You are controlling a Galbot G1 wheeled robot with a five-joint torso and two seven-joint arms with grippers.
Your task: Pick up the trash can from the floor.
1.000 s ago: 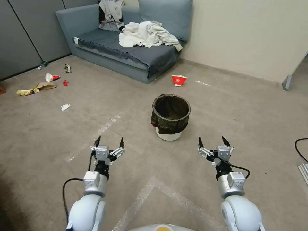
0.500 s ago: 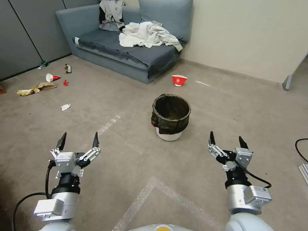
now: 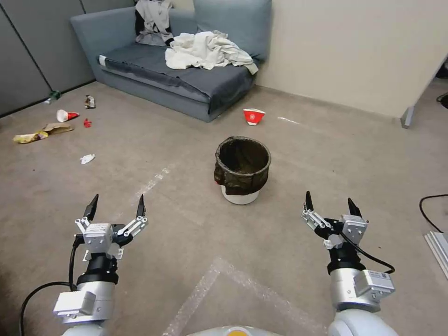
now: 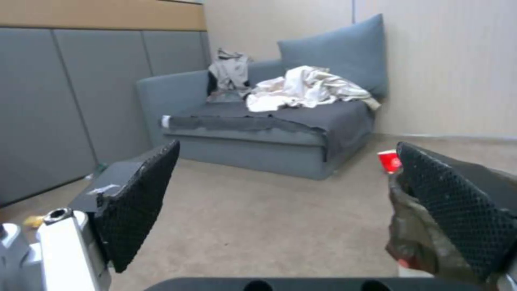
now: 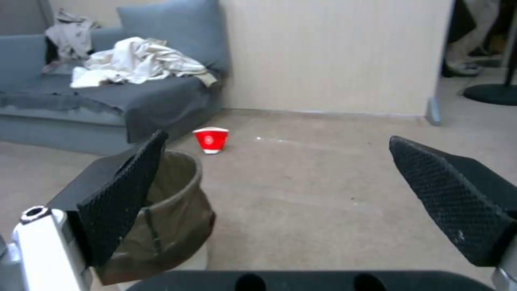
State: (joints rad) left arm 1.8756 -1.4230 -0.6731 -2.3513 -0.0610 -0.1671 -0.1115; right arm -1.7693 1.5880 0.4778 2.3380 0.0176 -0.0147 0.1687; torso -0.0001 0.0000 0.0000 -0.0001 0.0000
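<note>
trash can, a small round white plastic bin with a crinkled black bag folded over its rim, stands upright on the floor ahead of both grippers and between them, well apart from each; its dark inside shows no clear contents. left gripper hovers with fingers spread wide, holding nothing. right gripper likewise, wide open and empty. beyond the bin sits a red-and-white paper bowl on flat beige carpet, then a grey sofa with rumpled pale cloth.

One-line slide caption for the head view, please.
Open left gripper and right gripper flank the black-bagged round white plastic trash can on beige carpet floor.
</note>
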